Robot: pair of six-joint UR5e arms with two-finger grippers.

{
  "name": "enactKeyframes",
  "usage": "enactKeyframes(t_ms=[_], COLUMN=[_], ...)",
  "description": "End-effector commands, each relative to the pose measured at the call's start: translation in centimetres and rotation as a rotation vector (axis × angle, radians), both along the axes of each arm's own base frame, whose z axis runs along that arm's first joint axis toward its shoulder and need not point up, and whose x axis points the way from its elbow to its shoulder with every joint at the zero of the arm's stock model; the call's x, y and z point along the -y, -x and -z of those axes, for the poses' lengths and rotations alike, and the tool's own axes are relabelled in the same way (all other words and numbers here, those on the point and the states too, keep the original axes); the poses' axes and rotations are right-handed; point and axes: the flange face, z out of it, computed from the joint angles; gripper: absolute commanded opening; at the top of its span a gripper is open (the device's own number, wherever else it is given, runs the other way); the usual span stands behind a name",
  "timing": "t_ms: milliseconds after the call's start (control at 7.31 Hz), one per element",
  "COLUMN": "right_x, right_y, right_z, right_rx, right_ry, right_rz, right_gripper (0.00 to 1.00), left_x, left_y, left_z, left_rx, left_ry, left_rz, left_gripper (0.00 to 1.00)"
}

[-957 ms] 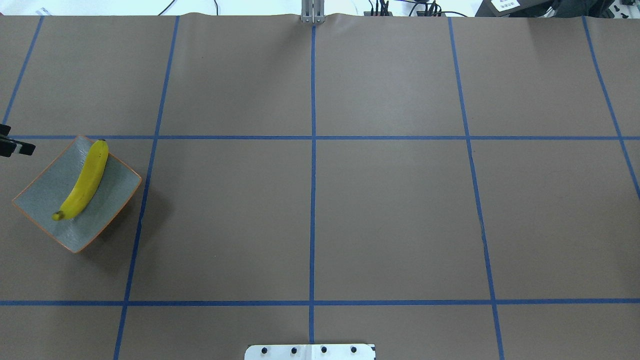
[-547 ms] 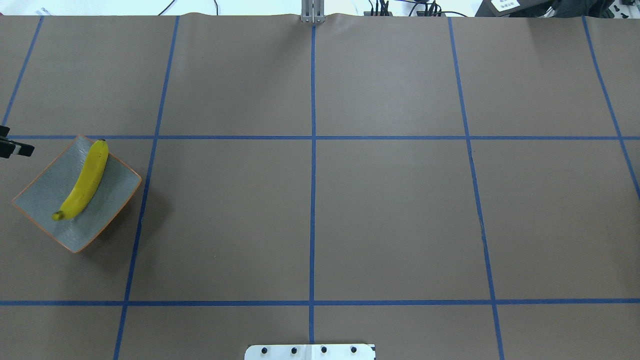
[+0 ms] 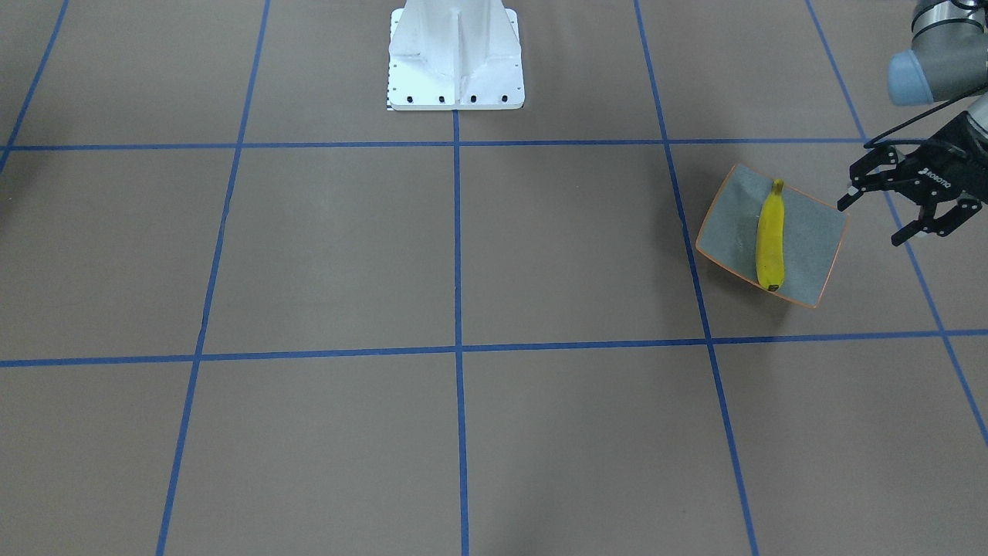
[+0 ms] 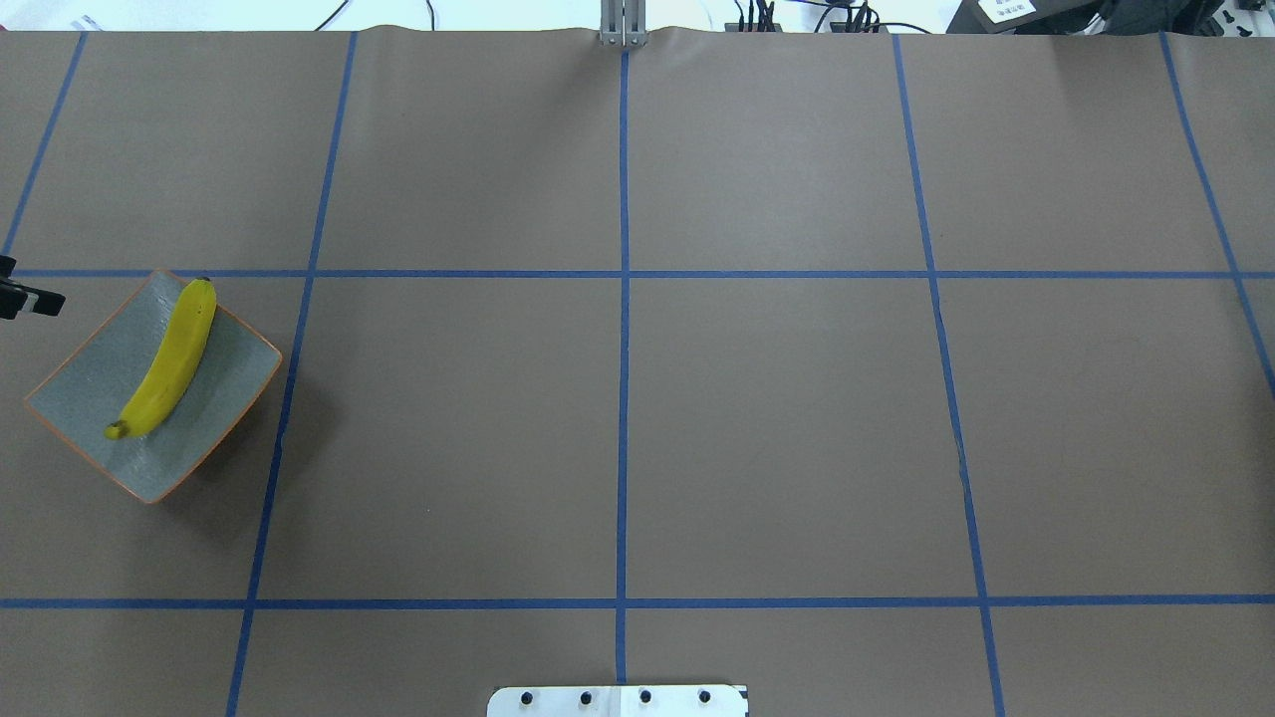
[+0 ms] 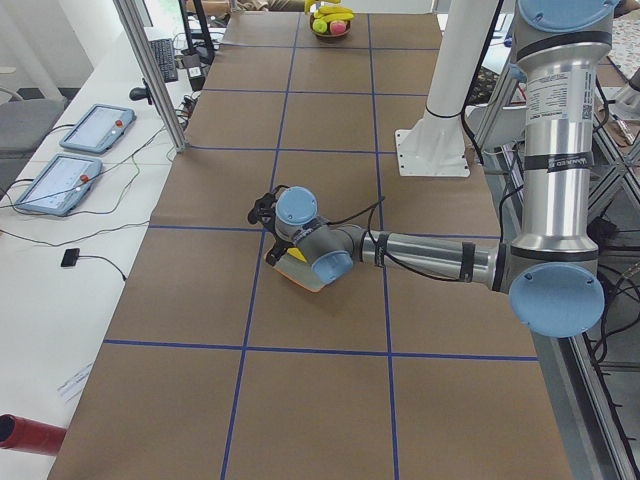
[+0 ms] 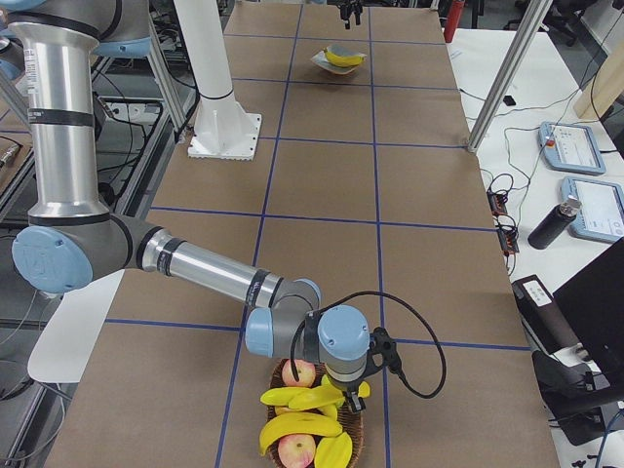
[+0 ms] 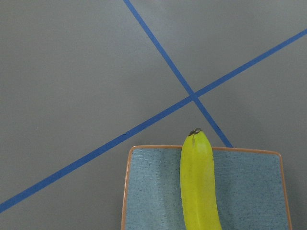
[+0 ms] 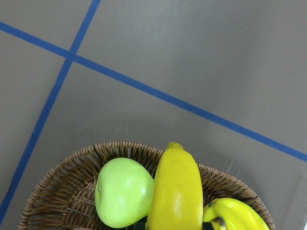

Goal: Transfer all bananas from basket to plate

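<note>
One long yellow banana [image 3: 770,235] lies on the square grey-blue plate [image 3: 814,232] with an orange rim. It also shows in the overhead view [image 4: 169,363] and the left wrist view [image 7: 199,182]. My left gripper [image 3: 871,224] is open and empty, just beside the plate's outer edge. Only its tip shows in the overhead view [image 4: 35,299]. My right gripper [image 6: 366,375] hovers over the wicker basket [image 6: 292,369]. I cannot tell whether it is open or shut. Several bananas [image 6: 297,429] lie in the basket, one right below the right wrist camera [image 8: 175,191].
The basket also holds red apples [image 6: 304,372] and a green fruit [image 8: 122,191]. The robot's white base [image 3: 455,54] stands at the table's middle edge. Blue tape lines grid the brown table. Tablets and cables lie on the side bench [image 6: 570,146].
My left gripper has drawn back slightly toward the overhead view's left edge. The banana and the plate have not moved.
</note>
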Motion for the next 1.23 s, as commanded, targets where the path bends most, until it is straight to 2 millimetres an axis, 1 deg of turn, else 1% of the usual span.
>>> enactKeyframes(t_ms=[0,137,274,410,547,684,821,957,1094], right_x=[1.2,2.6,4.0,5.9,7.6,8.5,9.8,11.5,12.9], right_y=[-0.5,-0.4,0.5,2.7,5.1,8.5,11.6,14.7,18.1], right_z=[7.3,9.8,11.7,13.9,17.4,21.5,25.4,29.3,33.1], right_rx=[0.005,0.051,0.101,0.135,0.163,0.184,0.207,0.234,0.262], right_ry=[0.023,0.034,0.057,0.069,0.085,0.094,0.116,0.140,0.167], right_rz=[-0.037,-0.103,-0.146,-0.156,-0.187,-0.207,-0.235,-0.261,-0.281], right_gripper=[0.00,0.00,0.00,0.00,0.00,0.00,0.00,0.00,0.00], left_x=[0.1,0.3,0.4,0.9,2.0,3.3,4.1,5.0,5.6], left_y=[0.0,-0.1,-0.2,-0.5,-1.0,-2.1,-3.3,-4.6,-5.7], left_z=[0.1,0.5,0.8,1.7,3.6,6.1,8.0,10.5,12.4], left_rx=[-0.003,-0.008,-0.016,-0.025,-0.057,-0.092,-0.120,-0.154,-0.180], left_ry=[0.002,0.003,0.003,0.003,0.039,0.055,0.083,0.106,0.132], left_rz=[0.000,0.003,-0.001,0.004,0.030,0.043,0.050,0.057,0.062], left_gripper=[1.00,1.00,1.00,1.00,1.00,1.00,1.00,1.00,1.00])
